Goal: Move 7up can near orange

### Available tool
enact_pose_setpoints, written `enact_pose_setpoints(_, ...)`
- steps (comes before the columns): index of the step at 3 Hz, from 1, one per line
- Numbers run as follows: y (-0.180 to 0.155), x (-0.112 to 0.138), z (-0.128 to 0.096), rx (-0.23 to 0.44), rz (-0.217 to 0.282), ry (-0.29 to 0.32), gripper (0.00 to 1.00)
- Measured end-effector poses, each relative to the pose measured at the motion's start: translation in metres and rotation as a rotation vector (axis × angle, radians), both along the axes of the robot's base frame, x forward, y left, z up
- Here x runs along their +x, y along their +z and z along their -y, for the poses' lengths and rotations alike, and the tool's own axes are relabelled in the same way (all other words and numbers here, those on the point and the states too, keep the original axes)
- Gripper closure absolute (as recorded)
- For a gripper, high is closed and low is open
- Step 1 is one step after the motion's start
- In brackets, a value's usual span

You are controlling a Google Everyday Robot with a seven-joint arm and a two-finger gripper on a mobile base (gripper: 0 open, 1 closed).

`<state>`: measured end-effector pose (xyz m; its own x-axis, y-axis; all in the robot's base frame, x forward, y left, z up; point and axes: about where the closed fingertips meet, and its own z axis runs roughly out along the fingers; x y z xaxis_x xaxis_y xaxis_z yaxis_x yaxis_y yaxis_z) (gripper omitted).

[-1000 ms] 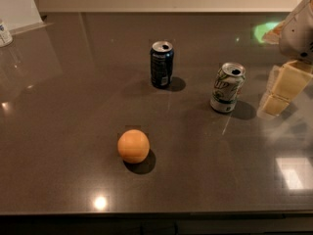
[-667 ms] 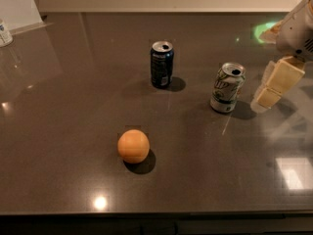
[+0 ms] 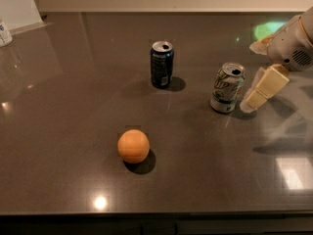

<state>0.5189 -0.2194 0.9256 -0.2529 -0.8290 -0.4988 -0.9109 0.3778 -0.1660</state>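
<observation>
7up can [image 3: 227, 87] upright | gripper [image 3: 259, 94] just right of it, spread wide | straddle mid-body squarely, then carry low toward orange [image 3: 133, 146]

- Round orange fruit [image 3: 133, 146]: at the front of the dark glossy bench [image 3: 58, 111].
- Dark blue metal can [image 3: 161, 64]: behind it, slightly right.
- Silver-green 7up can [image 3: 227, 87]: right of that can.
- Cream pincer [image 3: 259, 94]: just right of the 7up can.
</observation>
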Motion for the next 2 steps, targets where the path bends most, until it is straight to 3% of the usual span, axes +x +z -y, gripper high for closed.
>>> enact_pose_setpoints(2,-0.0183,0.0177,-0.0101,0.106,-0.013,0.0,0.0)
